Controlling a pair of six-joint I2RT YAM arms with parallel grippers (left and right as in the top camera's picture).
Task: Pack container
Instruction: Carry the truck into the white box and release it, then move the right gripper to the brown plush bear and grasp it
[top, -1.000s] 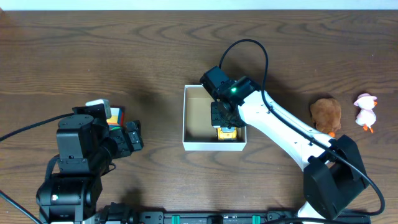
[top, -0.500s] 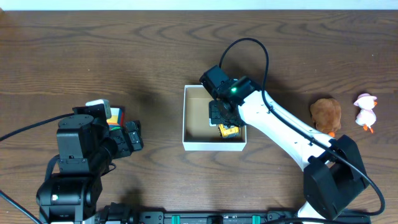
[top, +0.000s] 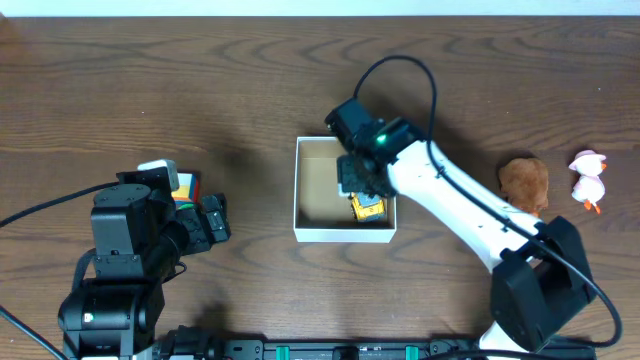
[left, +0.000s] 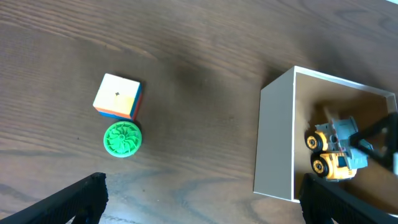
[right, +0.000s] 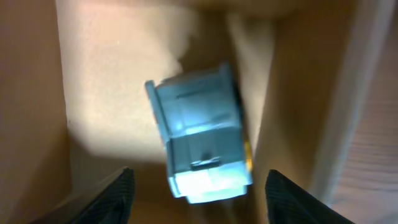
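Note:
The container (top: 340, 234) is a white square box with a tan inside, in the middle of the table. A yellow and blue toy truck (top: 368, 208) lies in its near right corner. My right gripper (top: 357, 180) hangs over the box, open, and holds nothing. In the right wrist view the truck (right: 199, 134) lies on the box floor (right: 106, 74) ahead of my open right gripper (right: 202, 202), tilted. My left gripper (top: 215, 222) is open and empty over the table at the left. The left wrist view shows the box wall (left: 277, 143) and the truck (left: 336, 152).
A colour cube (left: 118, 96) and a green disc (left: 122, 139) lie on the table left of the box. The cube (top: 185, 185) is half hidden by my left arm in the overhead view. A brown plush (top: 524, 183) and a pink duck toy (top: 588, 178) lie at the far right.
My right gripper has drawn back a little toward the far side of the box. The truck now lies free on the box floor. The left arm has not moved.

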